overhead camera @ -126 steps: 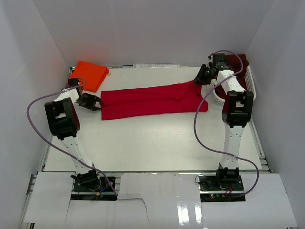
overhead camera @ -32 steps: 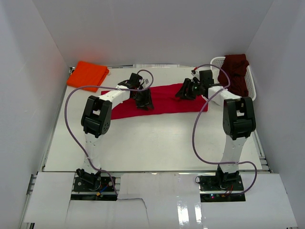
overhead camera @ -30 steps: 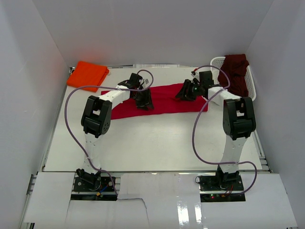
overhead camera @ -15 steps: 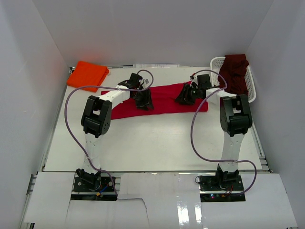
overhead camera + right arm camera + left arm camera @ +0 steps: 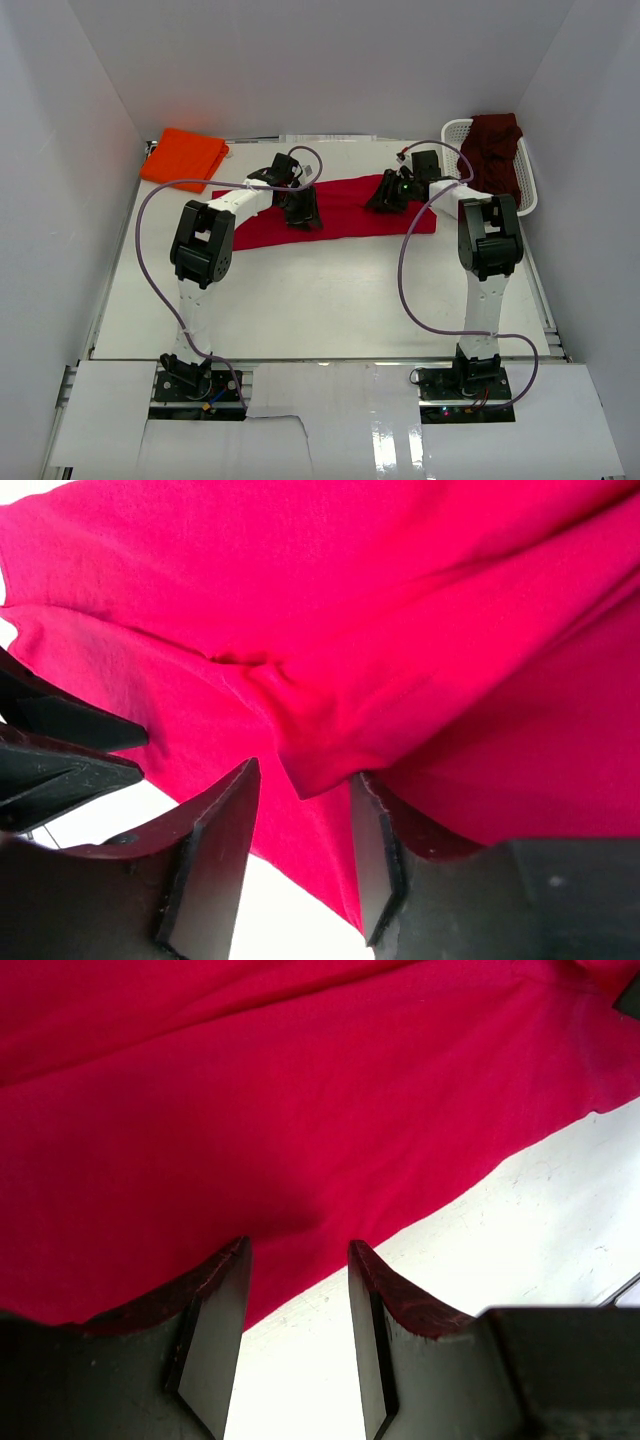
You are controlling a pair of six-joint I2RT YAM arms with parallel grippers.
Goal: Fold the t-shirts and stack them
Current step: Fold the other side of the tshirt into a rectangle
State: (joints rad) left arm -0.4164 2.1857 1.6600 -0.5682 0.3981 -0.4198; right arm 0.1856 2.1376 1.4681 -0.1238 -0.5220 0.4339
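Note:
The red t-shirt (image 5: 345, 210) lies folded into a long band across the far middle of the table. My left gripper (image 5: 303, 212) is open over the band's left part; its wrist view shows the shirt's near edge (image 5: 300, 1140) between the open fingers. My right gripper (image 5: 384, 196) is open over the band's right part, its fingers on either side of a fold of red cloth (image 5: 330, 750). The orange t-shirt (image 5: 184, 157) lies folded at the far left corner. The maroon t-shirt (image 5: 493, 155) is heaped in the white basket (image 5: 452, 132) at the far right.
White walls close in the table on three sides. The basket stands against the right wall. The arms' cables loop over the table on both sides.
Both arms came from the shirt's ends onto its middle within the last 4 s. In the last second the right gripper shifted slightly left and down onto the cloth. The left arm stayed put.

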